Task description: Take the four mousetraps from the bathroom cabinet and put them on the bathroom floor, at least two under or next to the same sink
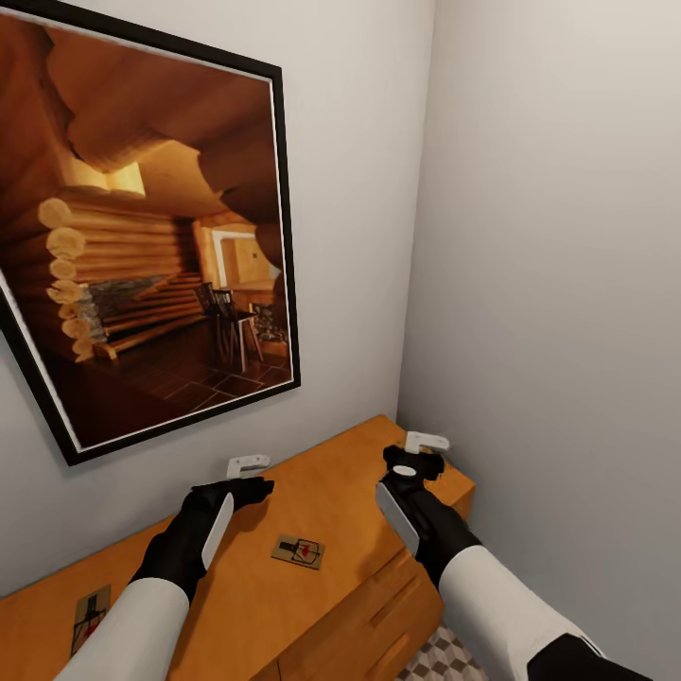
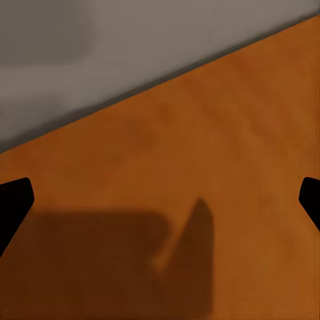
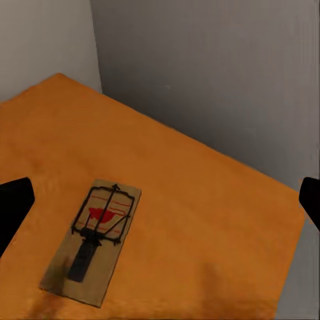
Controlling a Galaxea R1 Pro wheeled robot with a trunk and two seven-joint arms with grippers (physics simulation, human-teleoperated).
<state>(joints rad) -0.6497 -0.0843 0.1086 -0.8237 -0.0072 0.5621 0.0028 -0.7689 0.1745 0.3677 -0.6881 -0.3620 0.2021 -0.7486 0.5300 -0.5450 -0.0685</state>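
Observation:
The honey-orange cabinet point(image 1: 340, 492) stands in the room's corner, and its flat top carries the mousetraps. One mousetrap point(image 1: 298, 551) lies mid-top between my arms. A second mousetrap point(image 1: 90, 615) lies at the near left beside my left forearm. In the right wrist view a mousetrap point(image 3: 93, 240) with a red patch lies flat near the cabinet's corner, below my right gripper point(image 3: 160, 200), which is open. My right gripper point(image 1: 421, 452) hovers over the top's right end. My left gripper point(image 1: 248, 475) hovers open near the back wall, over bare cabinet top point(image 2: 200, 167). The bathroom sink is out of view.
A large black-framed picture point(image 1: 142, 246) of a log cabin hangs on the wall above the cabinet. Grey walls meet in a corner right behind the cabinet's far end. A strip of cube-patterned bathroom floor point(image 1: 440, 657) shows beside the drawer fronts point(image 1: 378, 615).

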